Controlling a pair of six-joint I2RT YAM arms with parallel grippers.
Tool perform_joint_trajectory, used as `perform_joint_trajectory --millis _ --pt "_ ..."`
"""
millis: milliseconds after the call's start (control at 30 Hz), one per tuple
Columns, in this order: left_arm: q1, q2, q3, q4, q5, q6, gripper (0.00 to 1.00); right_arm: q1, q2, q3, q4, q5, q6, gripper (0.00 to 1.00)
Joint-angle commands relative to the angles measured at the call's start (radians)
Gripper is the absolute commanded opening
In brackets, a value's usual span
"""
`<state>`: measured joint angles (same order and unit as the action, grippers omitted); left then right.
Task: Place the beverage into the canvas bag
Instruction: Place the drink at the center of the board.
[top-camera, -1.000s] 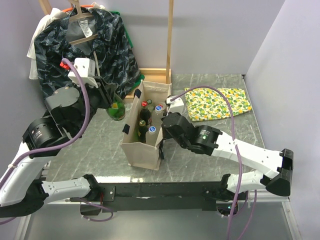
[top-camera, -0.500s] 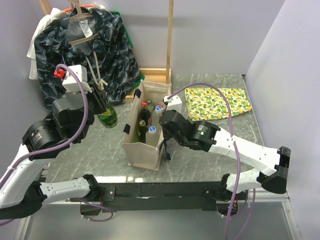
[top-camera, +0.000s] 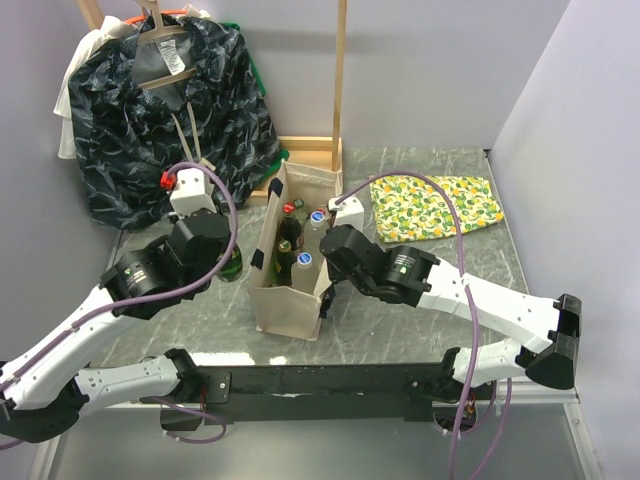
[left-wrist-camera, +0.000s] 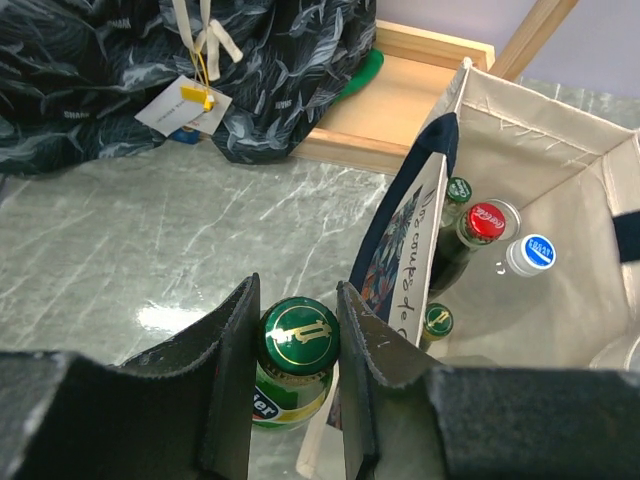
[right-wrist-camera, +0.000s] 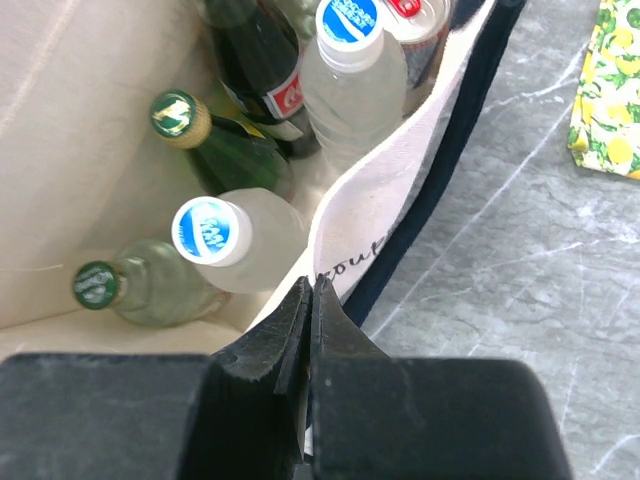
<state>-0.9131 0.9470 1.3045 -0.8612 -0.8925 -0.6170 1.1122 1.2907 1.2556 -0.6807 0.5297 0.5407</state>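
Since my left fingers (left-wrist-camera: 296, 325) are clamped on the green bottle (left-wrist-camera: 285, 400) just outside the canvas bag (top-camera: 290, 300), at its 9 o'clock, I should raise it upright above the rim, carry it toward 3 o'clock and lower it between the bottles inside (right-wrist-camera: 205, 230) (my right fingers (right-wrist-camera: 308, 300), pressed together on the far rim, hold the mouth open).

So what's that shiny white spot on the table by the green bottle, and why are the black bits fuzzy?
Left wrist view: the spot is light glaring off the polished table; the left fingers look too close to the lens to be sharp. Right wrist view: the right fingers are soft too. Top view: glare at the table's front edge, everything sharp.
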Motion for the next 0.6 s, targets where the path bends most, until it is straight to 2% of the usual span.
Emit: perform_joint_trajectory --millis 0,567 --pt "0.002 -0.024 -0.013 0.224 -0.091 -0.055 0.01 0.008 -0.001 -0.036 -0.040 -0.053 -0.027 0.00" --pt "0.103 -0.077 -0.300 0.315 -0.086 -0.196 0.01 0.008 0.030 -0.035 -0.045 -0.059 -0.084 0.00"
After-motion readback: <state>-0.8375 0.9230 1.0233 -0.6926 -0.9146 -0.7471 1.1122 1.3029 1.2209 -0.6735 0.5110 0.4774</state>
